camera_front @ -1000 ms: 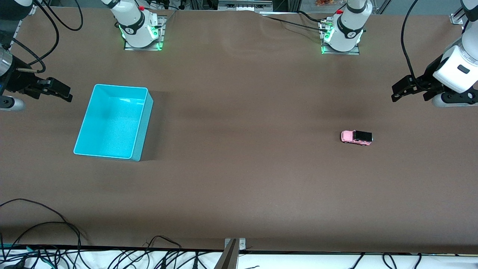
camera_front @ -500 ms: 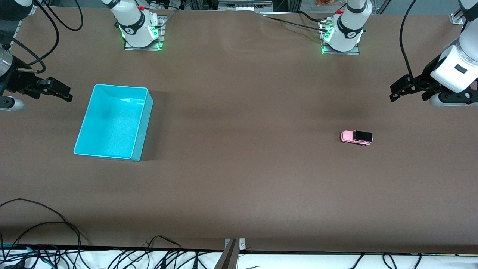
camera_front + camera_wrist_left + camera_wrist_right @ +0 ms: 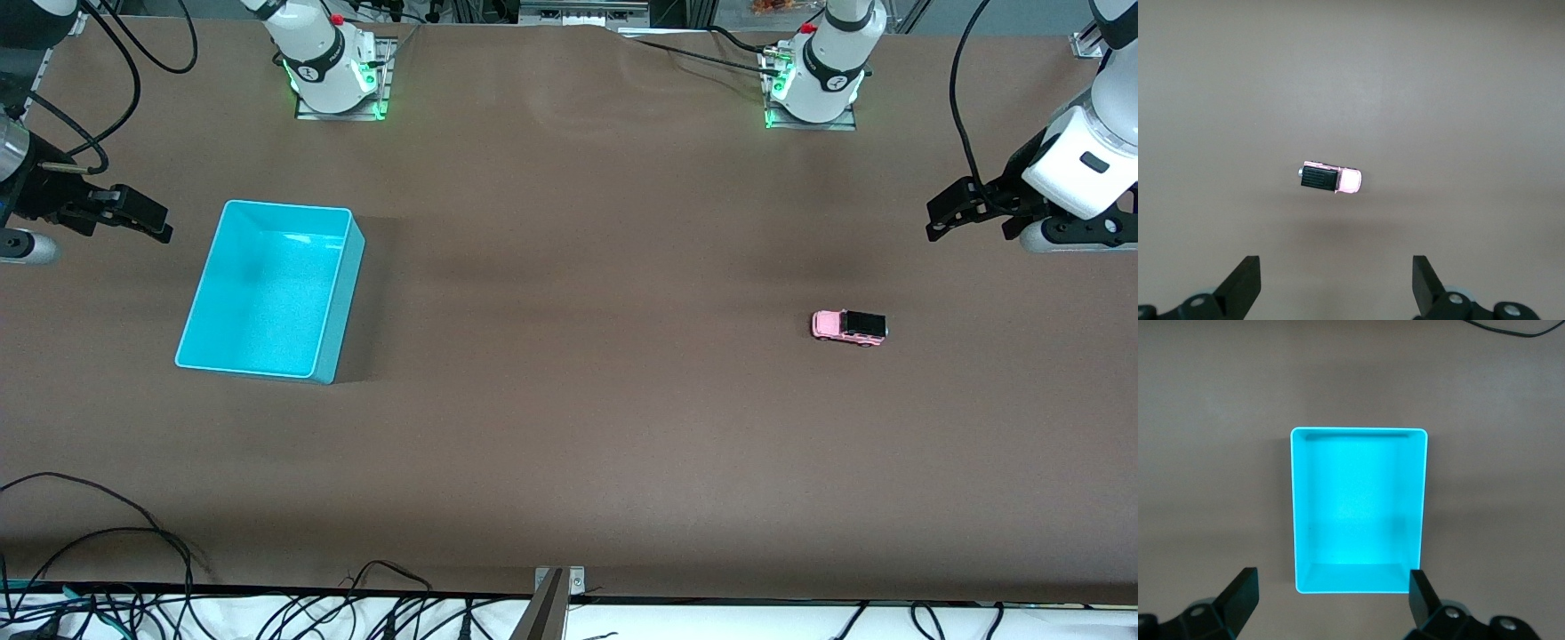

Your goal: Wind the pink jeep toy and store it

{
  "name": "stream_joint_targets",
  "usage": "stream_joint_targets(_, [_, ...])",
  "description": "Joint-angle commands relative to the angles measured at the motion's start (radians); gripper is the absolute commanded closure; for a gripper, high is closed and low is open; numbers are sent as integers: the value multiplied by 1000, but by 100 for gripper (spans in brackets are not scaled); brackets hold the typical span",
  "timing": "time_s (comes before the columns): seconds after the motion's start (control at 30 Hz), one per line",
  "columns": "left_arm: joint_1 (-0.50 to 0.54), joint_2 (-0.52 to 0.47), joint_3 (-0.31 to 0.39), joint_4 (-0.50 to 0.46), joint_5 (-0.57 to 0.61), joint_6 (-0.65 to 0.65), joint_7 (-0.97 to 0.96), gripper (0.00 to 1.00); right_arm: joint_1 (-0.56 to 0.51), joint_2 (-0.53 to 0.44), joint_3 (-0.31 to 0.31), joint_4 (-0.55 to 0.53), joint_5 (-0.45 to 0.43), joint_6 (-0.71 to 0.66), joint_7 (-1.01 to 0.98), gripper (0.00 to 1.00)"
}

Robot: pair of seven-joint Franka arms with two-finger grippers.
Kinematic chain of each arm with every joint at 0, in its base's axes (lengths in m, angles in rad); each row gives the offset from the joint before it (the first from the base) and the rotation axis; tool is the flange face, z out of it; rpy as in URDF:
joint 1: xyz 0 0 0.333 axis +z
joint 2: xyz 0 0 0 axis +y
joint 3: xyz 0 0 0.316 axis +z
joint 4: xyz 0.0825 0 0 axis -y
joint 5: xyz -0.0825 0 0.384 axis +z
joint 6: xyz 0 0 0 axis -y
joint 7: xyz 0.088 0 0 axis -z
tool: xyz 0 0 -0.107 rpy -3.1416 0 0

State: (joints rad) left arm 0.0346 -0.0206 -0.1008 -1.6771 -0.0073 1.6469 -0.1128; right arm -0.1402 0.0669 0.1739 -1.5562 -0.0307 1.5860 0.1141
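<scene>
The pink jeep toy (image 3: 849, 327) stands on the brown table toward the left arm's end; it has a light-pink body and a black roof panel. It also shows in the left wrist view (image 3: 1331, 179), apart from the fingers. My left gripper (image 3: 935, 220) is open and empty, up over the table at the left arm's end and off to the side of the jeep. My right gripper (image 3: 160, 222) is open and empty, up over the table beside the cyan bin (image 3: 342, 311) at the right arm's end. The bin is empty in the right wrist view (image 3: 1293, 513).
The two arm bases (image 3: 333, 76) (image 3: 813, 84) stand along the table edge farthest from the front camera. Loose black cables (image 3: 133, 569) lie at the table edge nearest to it. A metal bracket (image 3: 556, 591) sits at the middle of that edge.
My left gripper has drifted slightly, a little toward the bases' edge and the middle of the table. The jeep, the bin and the right gripper have not moved.
</scene>
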Motion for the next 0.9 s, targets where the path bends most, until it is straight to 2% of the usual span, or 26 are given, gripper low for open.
stream_joint_targets(0.0, [2, -16, -4, 31, -3, -33, 18, 0, -6, 5, 2, 19, -3, -4, -10, 0])
stream_joint_targets(0.87, [7, -7, 9, 88, -2, -35, 74, 0, -4, 5, 2, 19, 3, -3, -10, 0])
